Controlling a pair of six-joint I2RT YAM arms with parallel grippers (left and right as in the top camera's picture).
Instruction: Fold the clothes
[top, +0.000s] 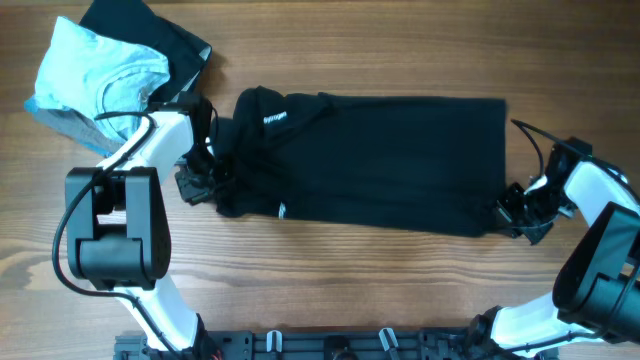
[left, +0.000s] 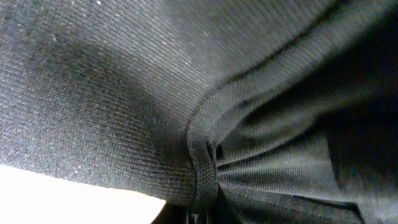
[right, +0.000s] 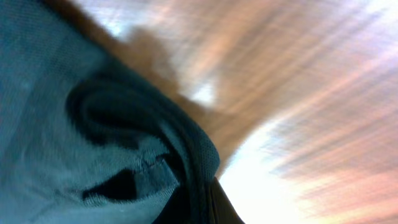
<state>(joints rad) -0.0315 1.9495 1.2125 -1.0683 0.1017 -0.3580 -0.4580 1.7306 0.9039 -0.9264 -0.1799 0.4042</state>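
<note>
The black T-shirt (top: 380, 160) lies folded in a long band across the middle of the table, collar end to the left with white print near it. My left gripper (top: 205, 180) is shut on bunched cloth at the shirt's left end; black knit (left: 124, 93) fills the left wrist view, with a pinched seam at the bottom. My right gripper (top: 520, 215) is shut on the shirt's lower right corner; the right wrist view shows the folded cloth edge (right: 124, 143) pinched over the wood. The fingertips of both are visible at the cloth.
A light blue folded shirt (top: 95, 70) lies on a grey garment at the far left, with a dark folded garment (top: 160, 35) beside it. The wooden table (top: 400, 290) extends in front of the shirt. A black rail runs along the near edge.
</note>
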